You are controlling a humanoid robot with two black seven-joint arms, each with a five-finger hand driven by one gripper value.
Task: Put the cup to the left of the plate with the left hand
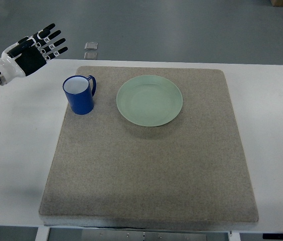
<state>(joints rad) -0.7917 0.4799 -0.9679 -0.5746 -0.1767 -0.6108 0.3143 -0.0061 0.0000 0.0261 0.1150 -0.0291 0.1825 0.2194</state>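
Standing upright, the cup (80, 94) sits on the mat (151, 165) just left of the plate (149, 100).
Your left hand (33, 49) hovers up-left of it, fingers spread, holding nothing. Watch any sweep rightward: a knuckle could tip the cup toward the plate.

Left arm enters from picture's left edge, upper part of frame. Left hand (33, 50) raised at far left corner, palm showing dark, back and wrist white. Fingers (51, 42) extended and slightly spread, pointing right and away from robot. Hand holds nothing. Right arm out of frame.
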